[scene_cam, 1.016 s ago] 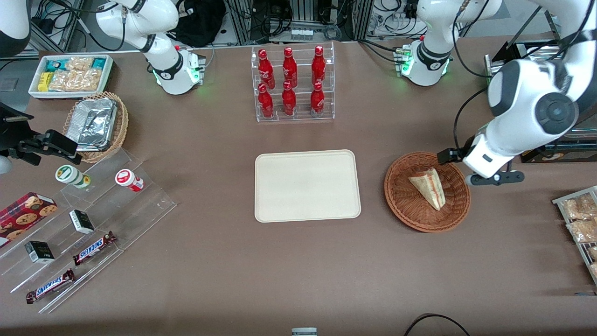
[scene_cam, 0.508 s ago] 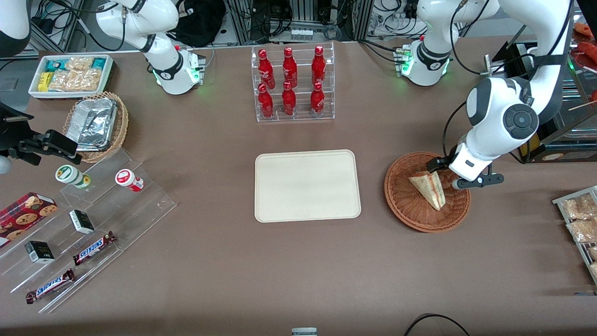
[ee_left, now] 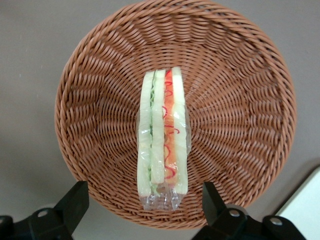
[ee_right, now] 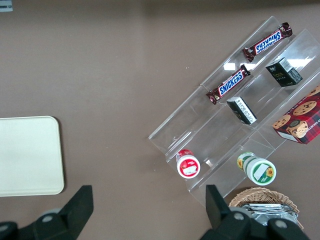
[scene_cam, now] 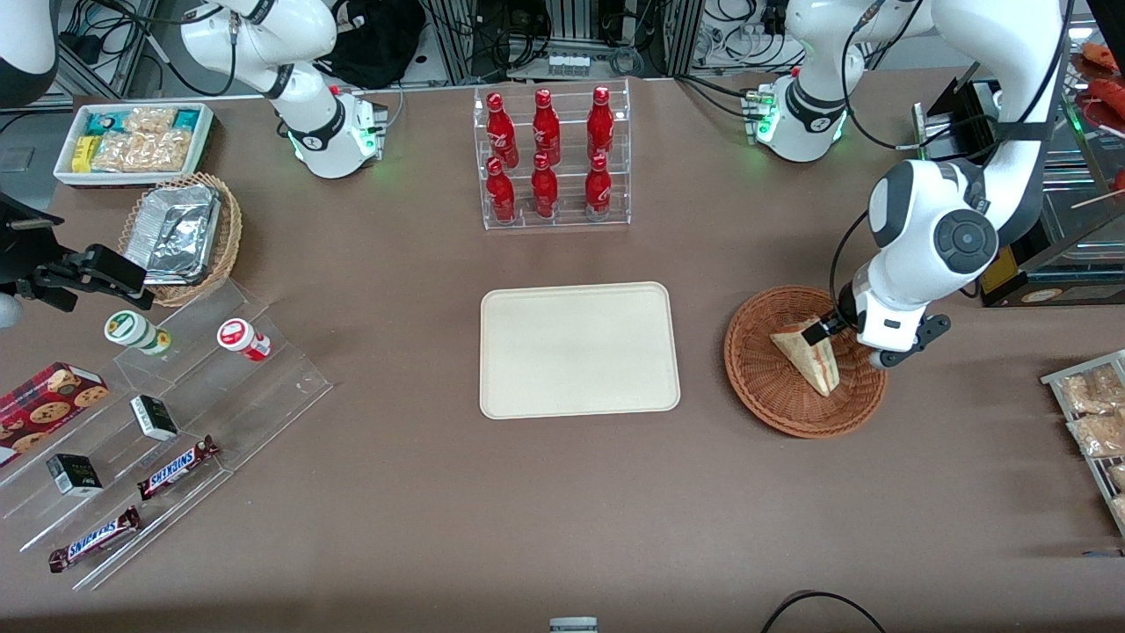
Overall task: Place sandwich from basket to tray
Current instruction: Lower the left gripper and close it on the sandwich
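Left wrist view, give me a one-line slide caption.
Open gripper poised above the wrapped sandwich lying in the basket.

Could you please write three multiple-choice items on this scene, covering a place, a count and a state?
1. Where is the sandwich?
A. On the tray
B. In the basket
C. On the bare table

2. How many red bottles stand in the clear rack?
A. Four
B. Six
C. Eight

3. How is the left arm's end effector?
A. Open above the sandwich
B. Shut on the sandwich
C. Open over the tray

Answers:
1 B: the wrapped wedge lies inside the basket, while the tray holds nothing.
2 B: the red bottles stand in two rows of three.
3 A: the end effector has its fingers spread wide on either side of the sandwich's end, clear of it.
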Controlling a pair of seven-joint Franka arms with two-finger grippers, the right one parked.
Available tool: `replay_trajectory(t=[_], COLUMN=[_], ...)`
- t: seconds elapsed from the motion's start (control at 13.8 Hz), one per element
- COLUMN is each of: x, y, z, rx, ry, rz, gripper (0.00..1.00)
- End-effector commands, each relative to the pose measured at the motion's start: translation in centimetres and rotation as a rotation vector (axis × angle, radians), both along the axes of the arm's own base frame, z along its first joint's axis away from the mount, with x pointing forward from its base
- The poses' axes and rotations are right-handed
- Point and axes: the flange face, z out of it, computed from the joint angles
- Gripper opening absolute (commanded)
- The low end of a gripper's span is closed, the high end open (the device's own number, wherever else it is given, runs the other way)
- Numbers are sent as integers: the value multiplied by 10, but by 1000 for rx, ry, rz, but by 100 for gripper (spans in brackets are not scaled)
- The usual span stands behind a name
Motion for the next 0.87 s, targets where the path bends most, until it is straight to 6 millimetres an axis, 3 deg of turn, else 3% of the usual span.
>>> replay_trajectory(t=[0.0, 0.15, 0.65, 0.8], x=[0, 1, -1, -2], y=[-7, -17, -17, -18], z=[-12, -22, -50, -56], rx=[12, 32, 76, 80], ry=[-1, -12, -2, 9], rz=[96, 121, 125, 158], gripper=[100, 100, 100, 94])
